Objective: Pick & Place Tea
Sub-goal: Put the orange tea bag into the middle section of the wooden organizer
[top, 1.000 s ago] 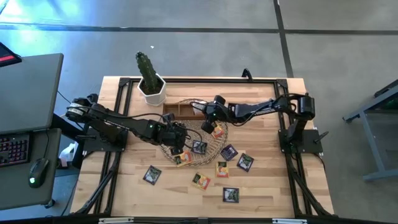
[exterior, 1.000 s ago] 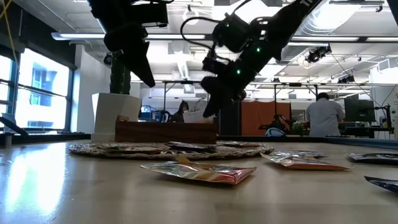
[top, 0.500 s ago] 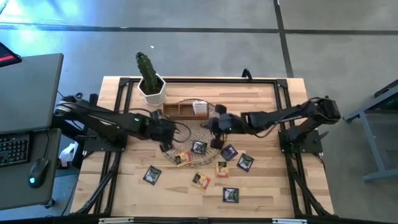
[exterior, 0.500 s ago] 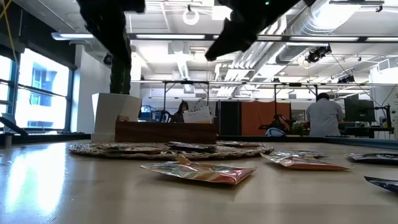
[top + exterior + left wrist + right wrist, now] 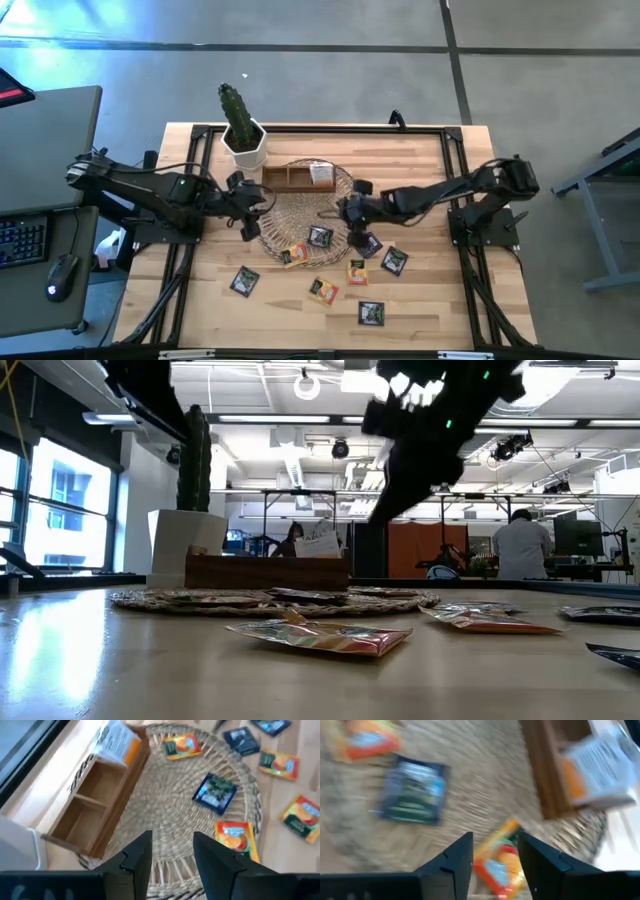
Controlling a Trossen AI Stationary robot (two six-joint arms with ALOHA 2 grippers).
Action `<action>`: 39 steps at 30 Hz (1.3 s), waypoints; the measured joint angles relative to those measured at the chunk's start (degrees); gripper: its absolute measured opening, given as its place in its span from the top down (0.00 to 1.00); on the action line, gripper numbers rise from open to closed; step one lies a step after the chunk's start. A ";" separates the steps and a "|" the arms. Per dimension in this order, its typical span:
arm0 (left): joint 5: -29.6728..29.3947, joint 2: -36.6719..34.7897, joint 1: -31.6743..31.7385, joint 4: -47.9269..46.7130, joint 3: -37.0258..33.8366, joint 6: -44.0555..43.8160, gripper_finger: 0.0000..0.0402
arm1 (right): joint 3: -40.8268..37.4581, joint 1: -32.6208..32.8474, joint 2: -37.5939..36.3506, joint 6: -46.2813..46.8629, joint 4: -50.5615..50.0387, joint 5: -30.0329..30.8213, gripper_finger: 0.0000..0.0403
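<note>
Tea sachets: one (image 5: 321,174) stands in the wooden box (image 5: 297,178), roughly nine still lie on and beside the wicker mat (image 5: 300,210) near it (both end effectors, left (image 5: 243,208) and right (image 5: 352,222), fingers apart, empty).

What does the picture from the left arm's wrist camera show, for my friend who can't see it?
The left gripper's two dark open fingers hover, holding nothing, over a round woven wicker mat with three small square tea sachets on it, two orange and one dark. A brown wooden compartment box at the mat's edge holds one white-and-orange sachet, and more sachets lie on the pale wooden table.
</note>
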 joint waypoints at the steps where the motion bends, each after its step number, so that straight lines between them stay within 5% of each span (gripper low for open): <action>1: -0.06 -0.02 0.01 0.27 -0.29 -0.08 0.65 | -0.24 -1.74 0.18 -0.15 -0.03 -0.15 0.61; 8: -0.77 0.00 0.01 1.56 -3.02 0.01 0.65 | -0.75 -14.52 3.00 -0.14 1.71 -9.37 0.60; 15: -0.80 0.00 0.01 1.10 -4.90 -0.43 0.65 | -0.73 -18.73 8.58 -0.59 4.99 -21.06 0.65; 26: -0.63 0.00 0.01 1.29 -5.41 -3.49 0.65 | -0.54 -18.49 12.70 -3.01 4.49 -16.99 0.68; 34: -0.52 0.02 0.01 1.29 -5.41 -3.66 0.65 | -0.49 -18.11 13.46 -3.20 3.88 -15.60 0.96; 39: -0.76 0.02 0.01 1.27 -5.41 -4.31 0.65 | -0.48 -18.11 13.00 -3.19 3.11 -16.53 0.95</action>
